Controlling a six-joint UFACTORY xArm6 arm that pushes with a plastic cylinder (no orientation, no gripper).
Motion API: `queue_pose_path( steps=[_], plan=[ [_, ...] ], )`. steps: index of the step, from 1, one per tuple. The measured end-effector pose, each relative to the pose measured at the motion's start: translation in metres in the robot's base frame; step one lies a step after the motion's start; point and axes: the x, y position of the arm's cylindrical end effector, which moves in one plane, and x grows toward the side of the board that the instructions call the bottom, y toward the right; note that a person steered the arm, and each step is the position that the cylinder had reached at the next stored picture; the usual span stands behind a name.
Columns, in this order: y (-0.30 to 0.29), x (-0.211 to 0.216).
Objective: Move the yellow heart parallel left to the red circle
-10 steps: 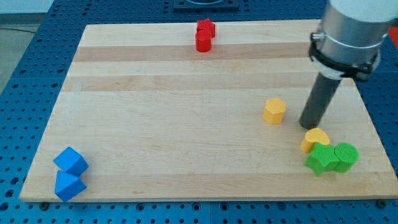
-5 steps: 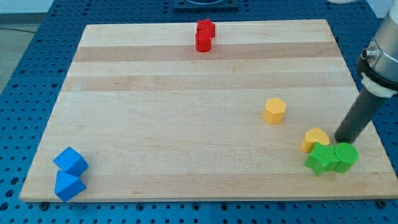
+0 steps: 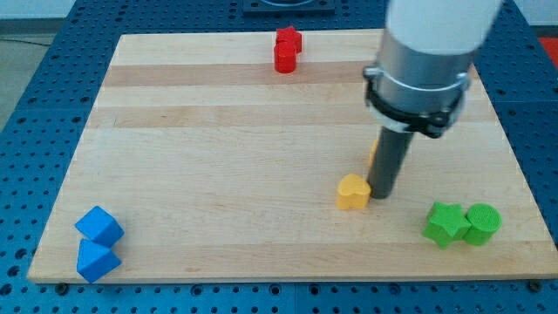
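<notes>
The yellow heart (image 3: 353,192) lies on the wooden board right of centre, toward the view's bottom. My tip (image 3: 380,194) stands just right of it, touching or nearly touching its right side. The red circle (image 3: 284,59) sits near the board's top edge, with another red block (image 3: 289,39) right behind it. A second yellow block (image 3: 373,150) is mostly hidden behind my rod; only an orange-yellow sliver shows.
Two green blocks, a star-like one (image 3: 445,224) and a cylinder (image 3: 482,223), sit side by side at the board's bottom right. Two blue blocks (image 3: 98,226) (image 3: 96,259) sit at the bottom left corner. A blue pegboard table (image 3: 35,96) surrounds the board.
My rod swung from just behind the green cylinder to the left and pushed the yellow heart almost straight left, away from the green blocks. The rod now hides the other yellow block.
</notes>
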Motion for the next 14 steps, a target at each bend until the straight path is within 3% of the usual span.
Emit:
queue_pose_path(
  steps=[2, 3, 6, 8, 10, 12, 14],
  plan=[
    [-0.017, 0.048],
    [-0.043, 0.049],
    [-0.079, -0.049],
    [-0.054, -0.06],
    [-0.123, -0.089],
    [-0.171, -0.049],
    [-0.199, -0.096]
  ],
)
